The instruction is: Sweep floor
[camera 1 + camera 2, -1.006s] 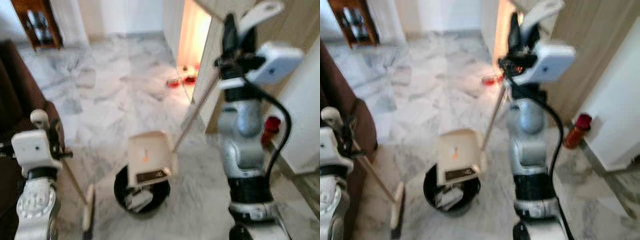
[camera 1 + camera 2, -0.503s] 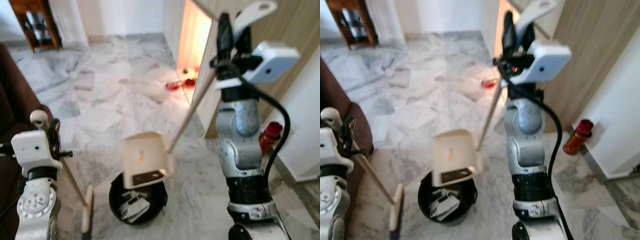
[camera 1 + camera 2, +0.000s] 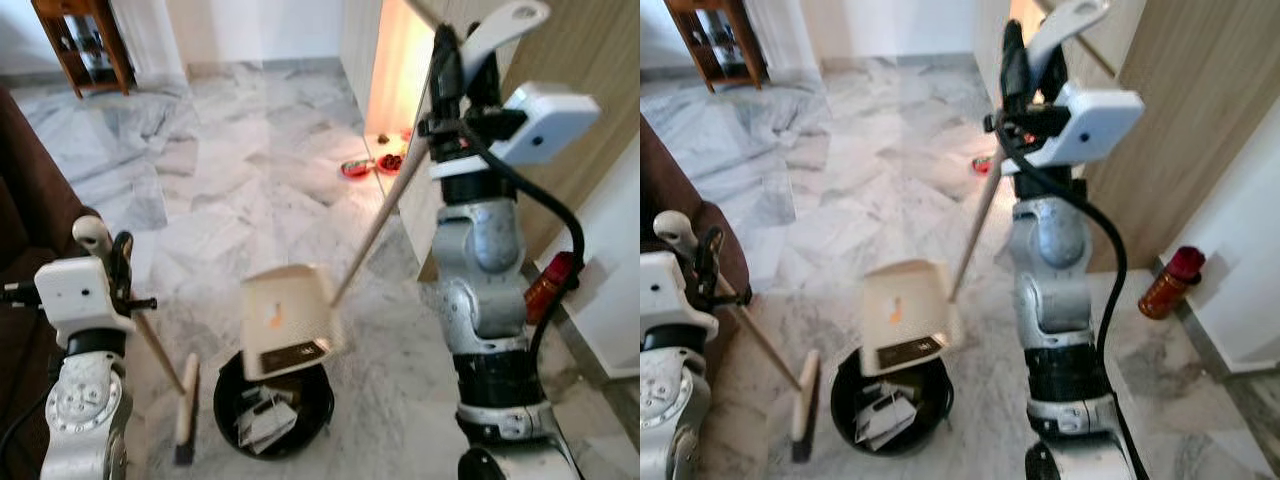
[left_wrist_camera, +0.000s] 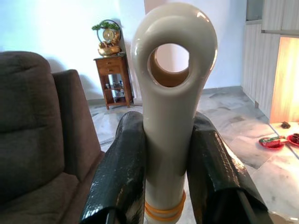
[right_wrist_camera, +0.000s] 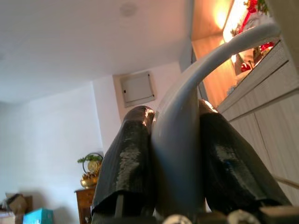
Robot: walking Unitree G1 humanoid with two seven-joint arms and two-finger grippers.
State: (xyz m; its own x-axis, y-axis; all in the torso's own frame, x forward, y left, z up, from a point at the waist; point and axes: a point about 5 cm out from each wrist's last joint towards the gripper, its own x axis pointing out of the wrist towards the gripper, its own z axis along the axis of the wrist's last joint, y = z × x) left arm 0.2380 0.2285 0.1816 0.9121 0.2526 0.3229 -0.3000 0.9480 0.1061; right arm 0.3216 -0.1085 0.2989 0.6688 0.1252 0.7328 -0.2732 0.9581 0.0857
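Observation:
My left gripper point(image 3: 116, 266) is shut on the cream broom handle point(image 4: 172, 98), low at my left. The stick slants down to the broom head point(image 3: 186, 408), which rests on the marble floor beside a black bin point(image 3: 322, 398). My right gripper point(image 3: 456, 68) is raised high and shut on the grey curved dustpan handle point(image 5: 180, 140). Its long pole point(image 3: 376, 234) runs down to the cream dustpan point(image 3: 285, 318), which hangs tilted just above the bin. Crumpled paper and scraps point(image 3: 883, 415) lie inside the bin.
A brown sofa point(image 3: 28, 215) stands close on the left. A red bottle point(image 3: 547, 281) sits by the white wall on the right, next to a wooden panel wall point(image 3: 595, 45). Red bowls point(image 3: 366, 167) lie by the lit cabinet niche. A wooden side table point(image 3: 75, 40) stands far back.
The whole picture has shifted and sharpened, so the camera moved. Both grippers keep their hold, and the dustpan stays tilted over the bin.

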